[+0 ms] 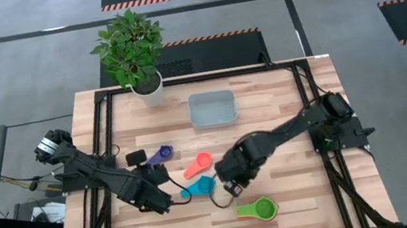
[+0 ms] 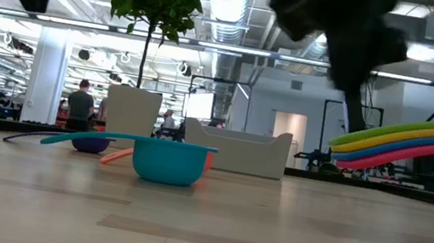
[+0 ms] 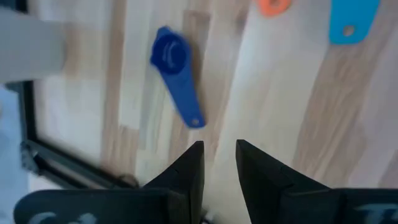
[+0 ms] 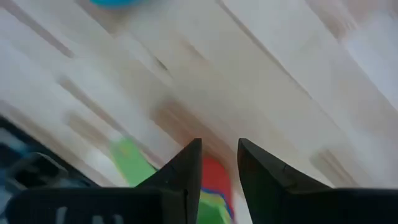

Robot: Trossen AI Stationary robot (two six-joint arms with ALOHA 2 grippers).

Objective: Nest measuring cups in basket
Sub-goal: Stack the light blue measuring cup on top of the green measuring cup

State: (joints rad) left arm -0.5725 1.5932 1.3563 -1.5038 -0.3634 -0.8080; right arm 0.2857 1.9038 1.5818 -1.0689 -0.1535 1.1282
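Nested cups (image 1: pixel 258 210) lie handle-left on the desk (image 1: pixel 285 118) just below the right gripper (image 1: pixel 231 190), jaws slightly apart, empty.

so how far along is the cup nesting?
Partly done. Several cups sit nested in one stack near the table's front edge: green on top, red at the bottom. Three still lie loose: dark blue cup, orange cup, light blue cup. Right gripper hovers empty, jaws apart, between stack and light blue cup. Left gripper waits, holding nothing. The basket holds no cups.
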